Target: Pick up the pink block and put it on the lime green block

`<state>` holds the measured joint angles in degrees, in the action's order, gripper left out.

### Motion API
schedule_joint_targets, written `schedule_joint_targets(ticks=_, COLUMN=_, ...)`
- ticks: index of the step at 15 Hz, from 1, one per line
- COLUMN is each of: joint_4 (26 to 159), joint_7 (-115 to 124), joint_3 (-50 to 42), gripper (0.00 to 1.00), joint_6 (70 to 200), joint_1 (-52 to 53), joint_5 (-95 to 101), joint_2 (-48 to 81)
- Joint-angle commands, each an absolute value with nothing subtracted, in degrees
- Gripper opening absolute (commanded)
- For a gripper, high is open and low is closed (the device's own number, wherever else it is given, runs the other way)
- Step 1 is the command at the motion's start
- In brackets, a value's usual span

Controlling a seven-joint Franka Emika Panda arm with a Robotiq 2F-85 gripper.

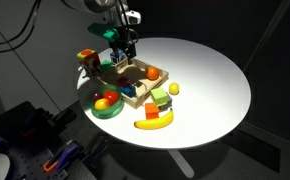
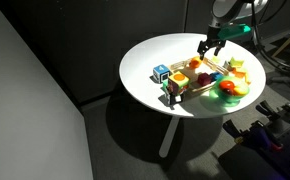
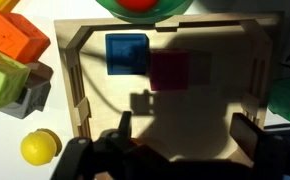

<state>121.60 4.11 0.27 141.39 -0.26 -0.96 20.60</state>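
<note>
The pink block (image 3: 170,70) lies in shadow on the floor of a wooden tray (image 3: 75,90), right beside a blue cube (image 3: 125,52). My gripper (image 3: 185,135) is open and empty. It hovers over the tray with the pink block a little ahead of its fingertips. Both exterior views show the gripper (image 1: 120,55) (image 2: 210,45) over the tray (image 1: 135,82) (image 2: 200,80). A darker green block (image 3: 289,95) shows partly at the right edge outside the tray wall. The pink block is small but visible in the exterior views.
A brighter yellow-green cube (image 3: 3,80), an orange cube (image 3: 15,35), a grey cube (image 3: 35,97) and a yellow ball (image 3: 40,148) lie outside the tray. A green bowl (image 1: 107,108) holds fruit. A toy banana (image 1: 153,123) lies near the round white table's (image 1: 215,80) front.
</note>
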Motion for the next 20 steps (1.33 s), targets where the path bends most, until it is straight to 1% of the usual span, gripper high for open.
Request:
schedule_joint_targets(ticks=1, joint_4=121.5, joint_7=4.0, joint_3=0.0, gripper=1.0, joint_6=141.2, joint_1=0.0, joint_5=-1.1, joint_2=20.6)
schedule_joint_targets(ticks=3, joint_4=121.5, joint_7=4.0, joint_3=0.0, gripper=1.0, joint_6=141.2, joint_1=0.0, joint_5=-1.1, joint_2=20.6)
schedule_joint_targets(ticks=14, joint_4=116.2, joint_7=3.7, joint_3=-1.1, gripper=1.0, joint_6=141.7, joint_1=0.3, joint_5=0.3, joint_2=30.4)
schedule_joint_targets(ticks=20, joint_4=115.2, joint_7=3.4, joint_3=-0.9, gripper=1.0, joint_6=141.9, joint_1=0.9, joint_5=0.5, joint_2=32.9)
